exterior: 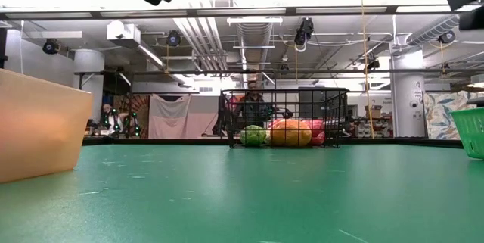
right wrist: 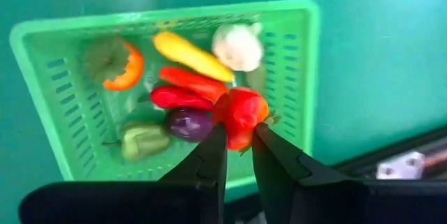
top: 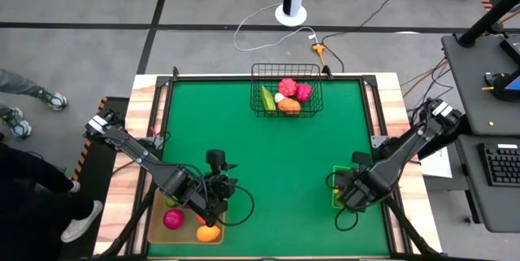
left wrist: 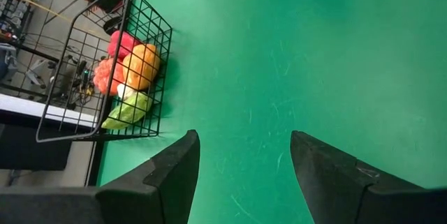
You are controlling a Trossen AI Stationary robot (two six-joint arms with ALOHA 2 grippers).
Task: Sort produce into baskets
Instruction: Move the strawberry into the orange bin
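My right gripper hangs over the bright green bin at the table's near right, shut on a red piece. The bin holds several pieces: yellow, red, purple, green, orange and white. My left gripper is open and empty beside the tan tray at the near left. Its fingers point across the bare mat toward the table's right side. The tray holds a pink piece, an orange piece and a green one. The basket at the far middle holds red, pink, orange and green pieces. My right gripper pinches the red piece by its near end between its two fingertips. The fingers come from above, pointing down into the bin. The piece sits at the fingertips above the other pieces; whether it rests on them I cannot tell.
The green mat between the three containers is bare. The low view shows the tray wall at left, the basket in the middle and the bin's corner at right. A person's legs show left of the table.
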